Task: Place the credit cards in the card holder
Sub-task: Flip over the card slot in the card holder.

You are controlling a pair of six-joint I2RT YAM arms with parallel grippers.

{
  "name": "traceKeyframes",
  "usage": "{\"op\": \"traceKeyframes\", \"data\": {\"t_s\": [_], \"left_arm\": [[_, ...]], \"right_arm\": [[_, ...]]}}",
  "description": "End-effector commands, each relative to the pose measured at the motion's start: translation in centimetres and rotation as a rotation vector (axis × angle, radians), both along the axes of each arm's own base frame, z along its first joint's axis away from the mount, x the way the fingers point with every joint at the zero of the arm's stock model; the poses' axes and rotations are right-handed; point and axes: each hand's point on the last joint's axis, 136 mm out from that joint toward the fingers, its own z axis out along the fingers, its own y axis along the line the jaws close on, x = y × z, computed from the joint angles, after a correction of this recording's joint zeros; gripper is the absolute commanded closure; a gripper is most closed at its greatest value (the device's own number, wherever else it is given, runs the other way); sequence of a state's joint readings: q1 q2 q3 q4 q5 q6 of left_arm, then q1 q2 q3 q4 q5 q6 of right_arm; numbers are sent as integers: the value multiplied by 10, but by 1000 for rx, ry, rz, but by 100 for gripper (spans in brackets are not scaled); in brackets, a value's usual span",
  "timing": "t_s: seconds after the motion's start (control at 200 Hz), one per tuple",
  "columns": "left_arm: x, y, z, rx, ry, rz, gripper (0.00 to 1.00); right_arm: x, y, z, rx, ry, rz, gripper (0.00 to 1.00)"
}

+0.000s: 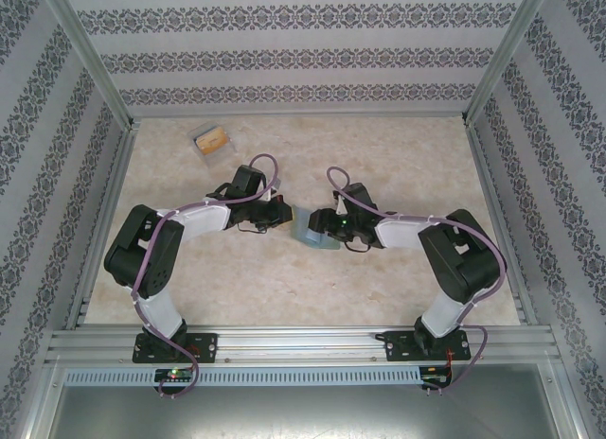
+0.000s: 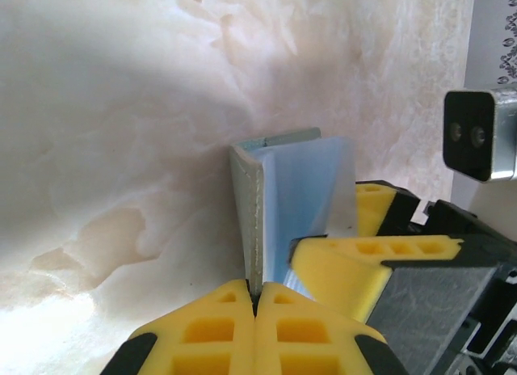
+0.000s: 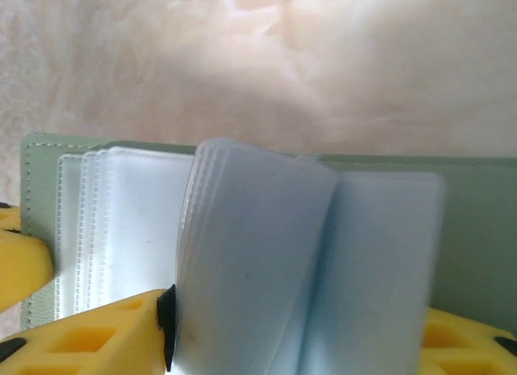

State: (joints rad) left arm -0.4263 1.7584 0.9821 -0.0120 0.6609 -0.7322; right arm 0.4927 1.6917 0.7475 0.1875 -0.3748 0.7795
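Note:
The card holder (image 1: 308,233) is a grey-green wallet lying open mid-table between both arms. My left gripper (image 2: 255,298) is shut on the edge of its upright cover (image 2: 246,205). Its clear plastic sleeves (image 3: 266,254) fan up from the green cover (image 3: 477,229). My right gripper (image 3: 295,343) straddles these sleeves with its jaws apart, and one finger (image 3: 97,339) touches the bundle's edge. In the left wrist view the right gripper's fingers (image 2: 371,262) sit on either side of the sleeves. An orange-tan credit card (image 1: 215,135) lies at the far left.
The card lies in a clear plastic box (image 1: 204,144) near the back left corner. Patterned walls and metal rails (image 1: 99,240) enclose the marbled table (image 1: 398,165). A metal bracket (image 2: 481,132) of the right arm sits close to the wallet.

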Motion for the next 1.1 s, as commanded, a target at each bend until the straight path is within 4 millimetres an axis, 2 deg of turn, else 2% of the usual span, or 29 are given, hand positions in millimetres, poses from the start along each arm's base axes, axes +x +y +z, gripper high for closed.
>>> {"op": "traceKeyframes", "data": {"t_s": [0.0,0.13,0.23,0.28,0.345,0.48,0.575,0.659,0.819,1.094], "left_arm": [[-1,0,2,28,-20,-17,100],[0,0,-3,40,-14,-24,100],[0,-1,-3,34,-11,-27,100],[-1,-1,-3,30,-11,-27,100],[0,-2,-4,31,-13,-33,100],[0,-3,-4,30,-7,-36,100],[2,-4,-4,22,-7,-36,100],[2,-5,-5,16,0,-34,100],[0,-6,-7,2,10,-35,100],[0,-9,-9,-12,24,-35,100]], "right_arm": [[-9,-31,-19,-99,54,-72,41],[-9,-40,-15,-117,51,-95,41],[-10,-60,-17,-193,62,-145,41],[-9,-68,-11,-232,35,-153,41],[-9,-68,5,-278,-27,-127,41],[-8,-36,49,-280,-204,-10,41],[-11,-10,61,-309,-288,63,39],[-11,9,56,-276,-276,83,39],[-7,32,45,-182,-225,95,39],[-8,45,25,-139,-156,107,35]]}}
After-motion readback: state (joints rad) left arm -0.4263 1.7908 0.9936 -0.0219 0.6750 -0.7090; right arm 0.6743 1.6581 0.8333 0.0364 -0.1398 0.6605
